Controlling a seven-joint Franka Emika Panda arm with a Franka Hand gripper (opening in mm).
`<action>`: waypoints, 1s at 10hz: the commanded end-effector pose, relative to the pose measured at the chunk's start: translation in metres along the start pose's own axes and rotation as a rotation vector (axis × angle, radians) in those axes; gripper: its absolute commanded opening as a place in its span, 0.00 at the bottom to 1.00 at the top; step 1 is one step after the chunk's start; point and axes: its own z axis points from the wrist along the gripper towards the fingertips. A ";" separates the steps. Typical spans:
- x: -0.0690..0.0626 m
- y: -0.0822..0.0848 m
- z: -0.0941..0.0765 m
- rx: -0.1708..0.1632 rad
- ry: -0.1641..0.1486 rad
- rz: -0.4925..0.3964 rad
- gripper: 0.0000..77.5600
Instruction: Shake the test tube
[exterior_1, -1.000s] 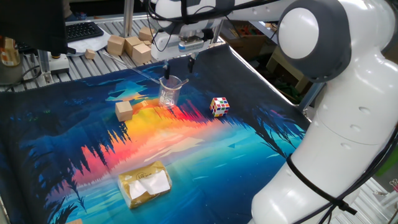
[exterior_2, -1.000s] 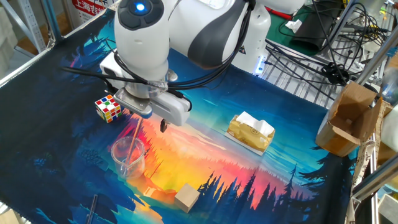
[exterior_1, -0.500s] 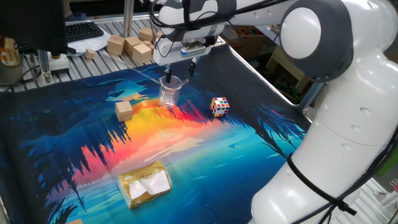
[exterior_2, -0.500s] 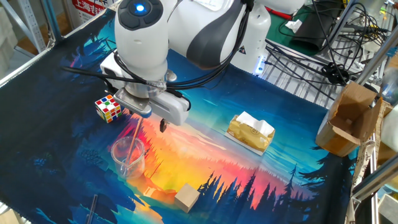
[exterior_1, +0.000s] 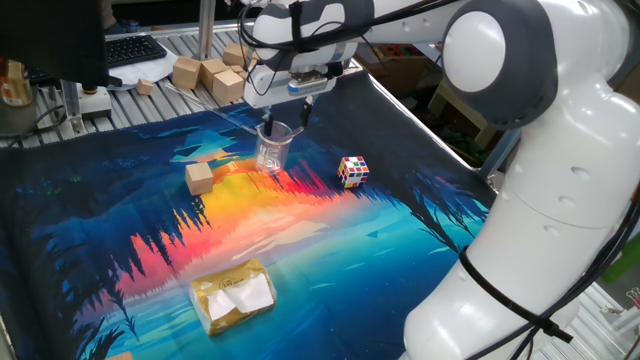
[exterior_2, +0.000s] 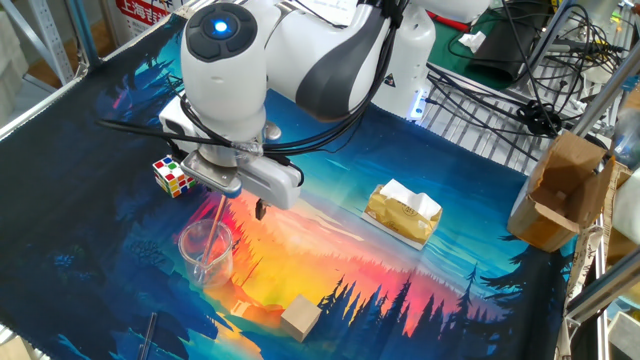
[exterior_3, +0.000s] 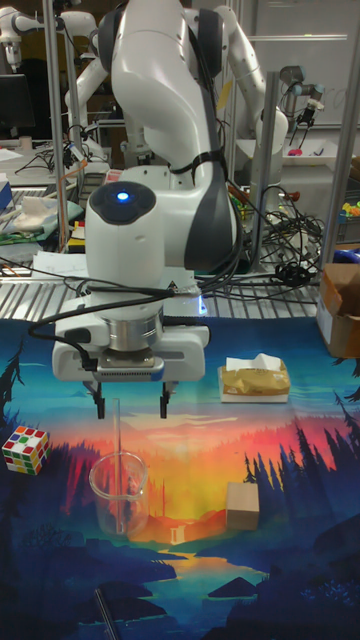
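The test tube is a thin, see-through tube that leans inside a clear glass beaker on the printed mat. In the other fixed view the test tube looks faintly brownish, and its top is hidden behind the hand. My gripper hangs open just above the beaker. The tube's top reaches up between the fingers, nearer the right one, and neither finger touches it. In one fixed view the gripper sits over the beaker.
A Rubik's cube lies beside the beaker, a wooden block on the other side. A yellow tissue pack lies farther off. A dark thin rod lies near the mat's edge. Wooden blocks sit off the mat.
The gripper has shifted slightly over the beaker and is still open. The tube and beaker have not moved.
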 end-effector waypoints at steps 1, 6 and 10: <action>-0.001 0.000 -0.001 0.000 -0.002 -0.004 1.00; -0.001 -0.002 0.000 0.001 -0.003 -0.007 0.01; -0.001 -0.002 0.000 0.001 -0.003 -0.007 0.01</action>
